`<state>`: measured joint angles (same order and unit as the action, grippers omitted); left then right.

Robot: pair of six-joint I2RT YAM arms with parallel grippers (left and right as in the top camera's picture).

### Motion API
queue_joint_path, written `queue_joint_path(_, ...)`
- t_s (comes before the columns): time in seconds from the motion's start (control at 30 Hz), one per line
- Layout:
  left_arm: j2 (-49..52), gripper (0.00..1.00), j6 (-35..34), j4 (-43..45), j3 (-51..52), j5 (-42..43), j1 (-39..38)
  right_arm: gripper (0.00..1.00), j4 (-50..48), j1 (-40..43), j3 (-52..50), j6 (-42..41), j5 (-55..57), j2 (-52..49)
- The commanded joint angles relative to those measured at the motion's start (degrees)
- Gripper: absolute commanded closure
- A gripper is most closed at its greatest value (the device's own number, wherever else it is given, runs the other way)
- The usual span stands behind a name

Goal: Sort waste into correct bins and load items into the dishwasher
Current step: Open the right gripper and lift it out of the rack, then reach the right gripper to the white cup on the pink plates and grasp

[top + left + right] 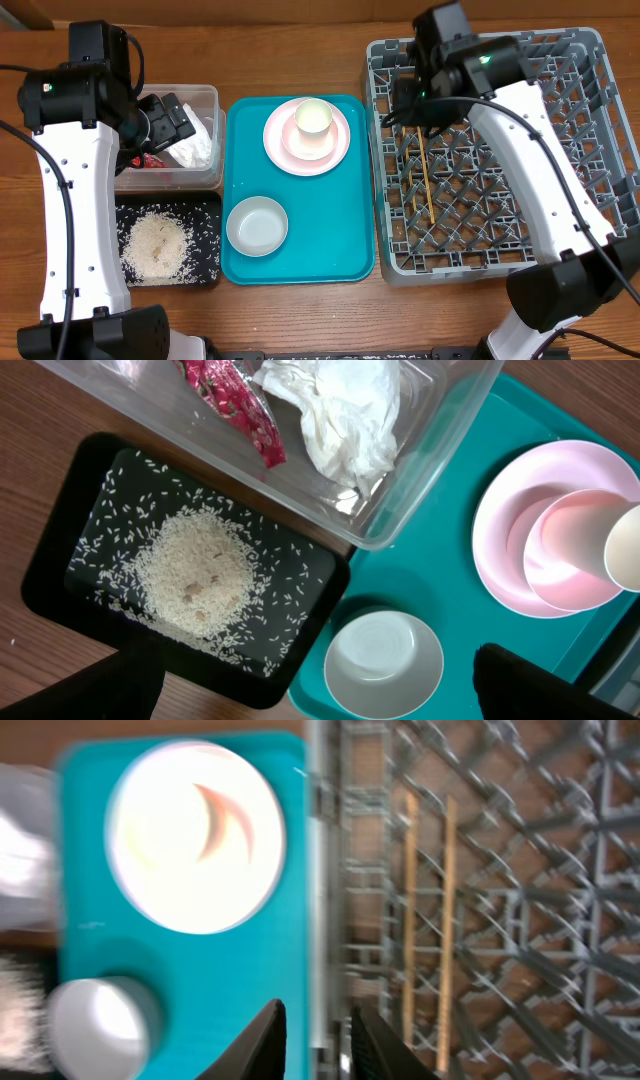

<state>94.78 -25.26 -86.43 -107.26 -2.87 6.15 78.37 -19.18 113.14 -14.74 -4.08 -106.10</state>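
Observation:
The dishwasher rack [500,240] holds the chopsticks [425,180], lying flat [445,910]. My right gripper [405,105] hovers over the rack's left edge, its jaws [318,1040] slightly apart and empty. The teal tray [340,230] carries the pink plate [340,150], the pink bowl [560,560] with the cream cup [312,118] in it, and the greenish-white bowl [257,225]. The clear tub [205,95] contains the red wrapper [235,405] and the napkin [345,410]. Rice [158,243] lies in the black tray [210,205]. Wide open, my left gripper [172,122] hangs above the tub.
The tub and black tray sit flush against the teal tray's left side. Bare wooden table [300,320] runs along the front edge. The right wrist view is motion-blurred.

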Motion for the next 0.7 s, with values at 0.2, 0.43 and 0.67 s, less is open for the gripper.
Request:
queue_joint_path(0.2,0.11,0.0,0.85,-0.11,-0.09,-0.52,0.2,0.76,2.32,-3.45,13.66,1.31,-4.22,-4.26)
queue_joint_path(0.43,0.11,0.0,0.85,-0.09,-0.09,-0.52,0.2,0.76,-6.45,-8.35,14.38,5.16,-4.39,-9.05)
queue_joint_path(0.67,0.11,0.0,0.85,-0.11,-0.09,-0.52,0.2,0.75,-11.67,-14.69,14.36,6.27,-0.85,-14.12)
